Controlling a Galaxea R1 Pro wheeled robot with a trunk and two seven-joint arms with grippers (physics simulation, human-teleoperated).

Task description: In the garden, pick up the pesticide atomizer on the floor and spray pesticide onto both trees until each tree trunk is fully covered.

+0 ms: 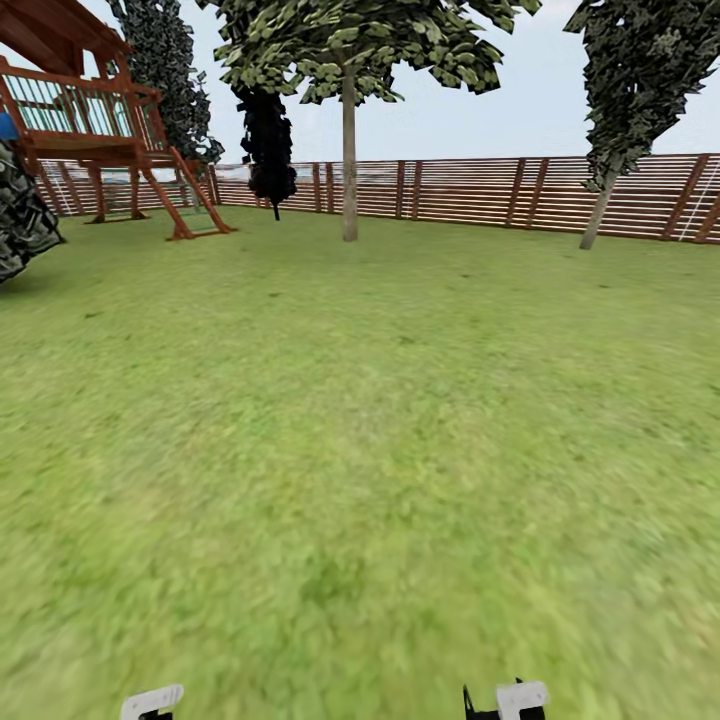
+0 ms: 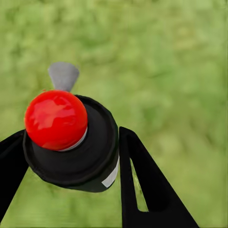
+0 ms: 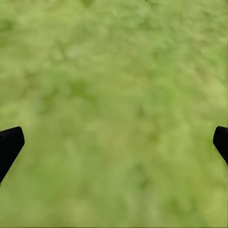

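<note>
In the left wrist view the pesticide atomizer [image 2: 90,156], a black body with a red round cap and a grey nozzle, sits between the black fingers of my left gripper [image 2: 71,147], which is shut on it above grass. My right gripper [image 3: 114,142] hangs open over bare grass with nothing between its fingers. One tree [image 1: 349,60] with a straight pale trunk [image 1: 349,170] and a broad green crown stands far ahead by the fence. White tips of my arms [image 1: 152,701] poke in at the head view's lower edge.
The garden lawn [image 1: 360,450] stretches ahead to a reddish-brown slat fence [image 1: 470,190]. A wooden play tower with a ladder [image 1: 110,130] stands at the far left. A dark cone-shaped tree [image 1: 268,140] and a dark-leaved, leaning tree [image 1: 620,90] stand along the fence.
</note>
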